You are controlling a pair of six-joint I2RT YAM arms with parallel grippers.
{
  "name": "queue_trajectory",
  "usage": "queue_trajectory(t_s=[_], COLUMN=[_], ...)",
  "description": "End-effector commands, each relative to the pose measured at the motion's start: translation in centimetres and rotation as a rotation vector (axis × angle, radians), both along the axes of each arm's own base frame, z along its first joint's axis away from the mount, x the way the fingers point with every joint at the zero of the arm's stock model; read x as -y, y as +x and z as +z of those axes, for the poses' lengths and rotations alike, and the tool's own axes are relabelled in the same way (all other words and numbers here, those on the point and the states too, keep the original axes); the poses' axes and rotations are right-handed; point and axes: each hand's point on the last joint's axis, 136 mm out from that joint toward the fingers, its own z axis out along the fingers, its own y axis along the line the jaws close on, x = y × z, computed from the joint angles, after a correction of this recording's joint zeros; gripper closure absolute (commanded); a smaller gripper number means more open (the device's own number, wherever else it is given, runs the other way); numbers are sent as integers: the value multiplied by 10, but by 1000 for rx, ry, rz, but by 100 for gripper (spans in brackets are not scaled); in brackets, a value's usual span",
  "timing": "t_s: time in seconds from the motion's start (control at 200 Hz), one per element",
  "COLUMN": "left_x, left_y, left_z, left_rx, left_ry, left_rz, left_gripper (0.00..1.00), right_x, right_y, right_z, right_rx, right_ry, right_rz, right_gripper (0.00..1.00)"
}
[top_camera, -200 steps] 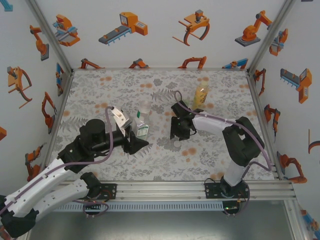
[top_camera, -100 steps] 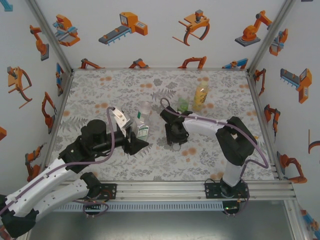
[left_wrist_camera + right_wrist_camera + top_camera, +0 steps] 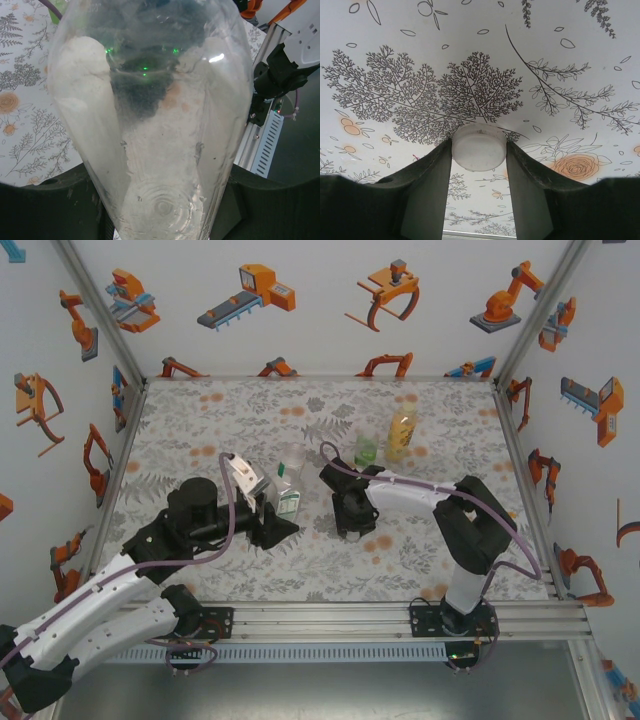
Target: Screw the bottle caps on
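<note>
A whitish bottle cap [image 3: 479, 149] lies flat on the patterned table, and my right gripper [image 3: 479, 145] is closing on it, one finger at each side. From above, the right gripper [image 3: 349, 519] points down at the table's middle. My left gripper [image 3: 165, 205] is shut on the colourless clear bottle [image 3: 150, 100], its dark fingers [image 3: 50, 210] against the bottle's base. In the top view that bottle [image 3: 288, 478] stands upright in the left gripper [image 3: 274, 512], neck uncapped. The green bottle [image 3: 366, 448] and the amber bottle [image 3: 402, 431] stand side by side behind the right arm.
The table [image 3: 200, 410] is walled on three sides by printed panels. An aluminium rail [image 3: 330, 620] carries both arm bases along the near edge. Bare table lies at the back left and front right.
My right gripper has swung left, uncovering the green bottle, and its fingers have closed in on the cap. The left arm has barely shifted with the clear bottle.
</note>
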Motion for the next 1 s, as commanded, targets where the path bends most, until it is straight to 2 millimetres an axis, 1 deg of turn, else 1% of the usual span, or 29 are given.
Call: queue_trajectory(t_s=[0.0, 0.11, 0.21, 0.391, 0.521, 0.671, 0.781, 0.891, 0.996], left_x=[1, 0, 0, -3, -6, -7, -8, -10, -13], left_y=[1, 1, 1, -5, -10, -21, -27, -32, -36], left_z=[7, 7, 4, -2, -12, -23, -29, -38, -44], left_rx=[8, 9, 16, 63, 100, 145, 176, 188, 193], left_ry=[-35, -32, -18, 15, 69, 146, 208, 278, 330], left_rz=[1, 1, -2, -35, -67, -145, -206, -259, -294], left_gripper=[98, 98, 99, 100, 100, 100, 100, 100, 99], right_x=[10, 10, 12, 11, 4, -7, -15, -16, -17], right_y=[-11, -10, -7, -2, 1, -2, -10, -20, -31], right_z=[-2, 0, 8, 35, 66, 109, 141, 171, 206], right_rx=[-27, -18, 6, 68, 118, 208, 285, 381, 499], right_ry=[-38, -42, -44, 0, 88, 189, 277, 330, 407], right_rz=[-3, -1, 4, 34, 87, 224, 359, 481, 584], right_gripper=[57, 59, 62, 66, 68, 76, 79, 84, 88])
